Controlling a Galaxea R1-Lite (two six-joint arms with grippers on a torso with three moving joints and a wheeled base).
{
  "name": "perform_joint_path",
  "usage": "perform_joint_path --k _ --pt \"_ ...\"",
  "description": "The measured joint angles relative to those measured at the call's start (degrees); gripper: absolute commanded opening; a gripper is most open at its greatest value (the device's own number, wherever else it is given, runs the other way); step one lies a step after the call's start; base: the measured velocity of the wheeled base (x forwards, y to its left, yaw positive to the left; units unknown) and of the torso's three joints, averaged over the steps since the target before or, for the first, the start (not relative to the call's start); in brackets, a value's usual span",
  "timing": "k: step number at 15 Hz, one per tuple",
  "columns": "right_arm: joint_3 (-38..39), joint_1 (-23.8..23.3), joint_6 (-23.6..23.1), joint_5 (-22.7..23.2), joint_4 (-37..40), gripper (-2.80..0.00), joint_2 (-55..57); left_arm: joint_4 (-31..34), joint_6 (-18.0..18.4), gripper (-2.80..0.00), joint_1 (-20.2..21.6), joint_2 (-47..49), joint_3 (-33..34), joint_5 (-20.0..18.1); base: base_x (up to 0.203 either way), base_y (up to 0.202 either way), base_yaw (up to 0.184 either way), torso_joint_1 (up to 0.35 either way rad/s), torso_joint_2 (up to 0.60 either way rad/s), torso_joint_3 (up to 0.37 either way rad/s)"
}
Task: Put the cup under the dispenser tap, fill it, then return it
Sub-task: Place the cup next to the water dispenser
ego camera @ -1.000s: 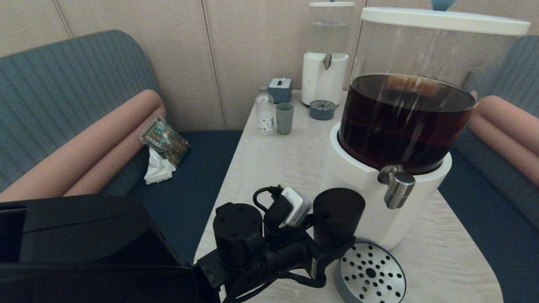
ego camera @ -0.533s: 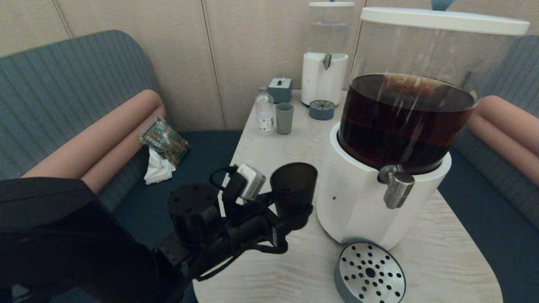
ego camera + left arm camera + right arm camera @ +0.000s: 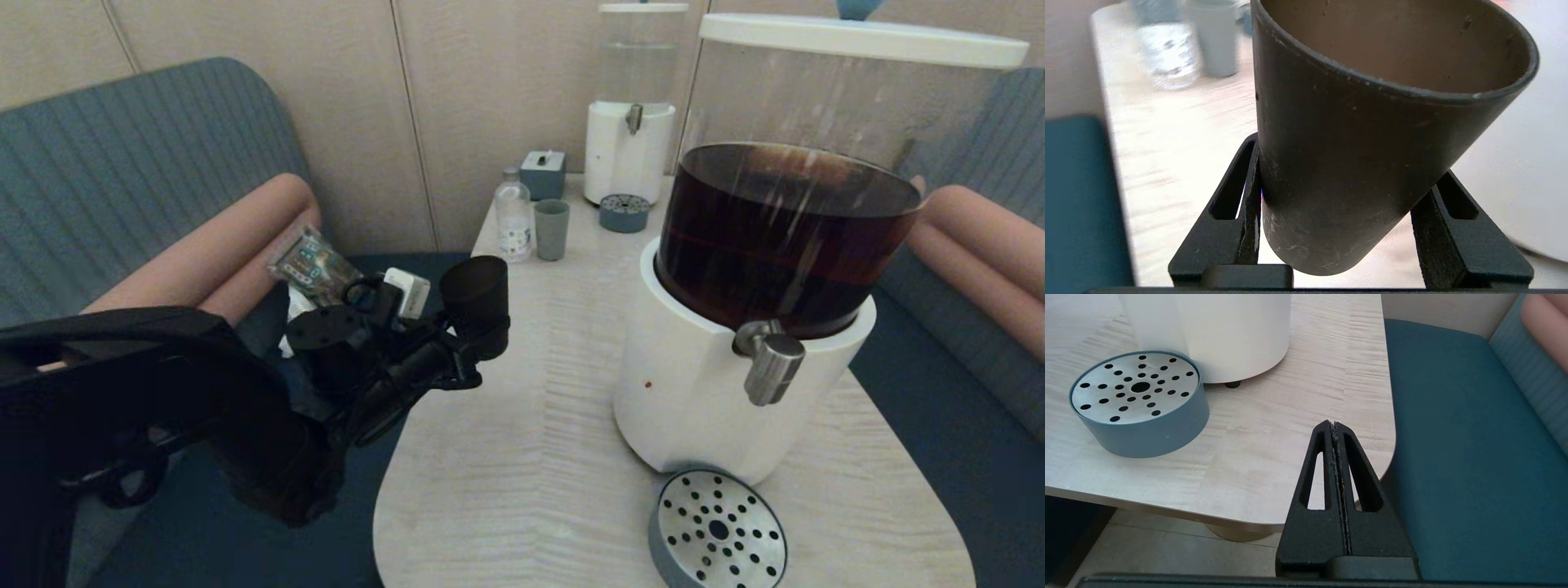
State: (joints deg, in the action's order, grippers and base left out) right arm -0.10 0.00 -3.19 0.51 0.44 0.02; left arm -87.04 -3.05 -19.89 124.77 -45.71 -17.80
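Pale wood table (image 3: 531, 457) between blue benches, beige wall behind. On my left, my left gripper (image 3: 478, 339) hangs over the table's left edge, pinching the cup (image 3: 476, 298) low on its body; the cup looks clear of the tabletop, though I can't be sure. Behind it stand a bottle (image 3: 513, 219) and a grey cup (image 3: 552, 229). To the right, the tap (image 3: 771, 366) juts over the drip tray (image 3: 718, 528). My right gripper (image 3: 1336, 430) sits parked past the table's right corner, fingers pressed together.

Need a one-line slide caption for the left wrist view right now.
Left gripper clamps the dark cup above the table, bottle and grey-green cup beyond.
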Motion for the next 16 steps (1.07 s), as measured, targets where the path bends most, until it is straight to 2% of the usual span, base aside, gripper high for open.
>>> perform_joint_path --k 4,16 --pt "0.0 0.0 0.0 0.0 0.0 -2.8 0.0 -0.2 0.0 -2.8 2.0 6.7 -4.4 0.0 0.0 0.0 0.0 0.0 0.0 0.0" --pt "0.0 0.0 0.0 0.0 0.0 -2.8 0.0 -0.7 0.9 -2.8 2.3 14.6 -6.4 0.1 0.0 0.0 0.0 0.0 0.0 0.0"
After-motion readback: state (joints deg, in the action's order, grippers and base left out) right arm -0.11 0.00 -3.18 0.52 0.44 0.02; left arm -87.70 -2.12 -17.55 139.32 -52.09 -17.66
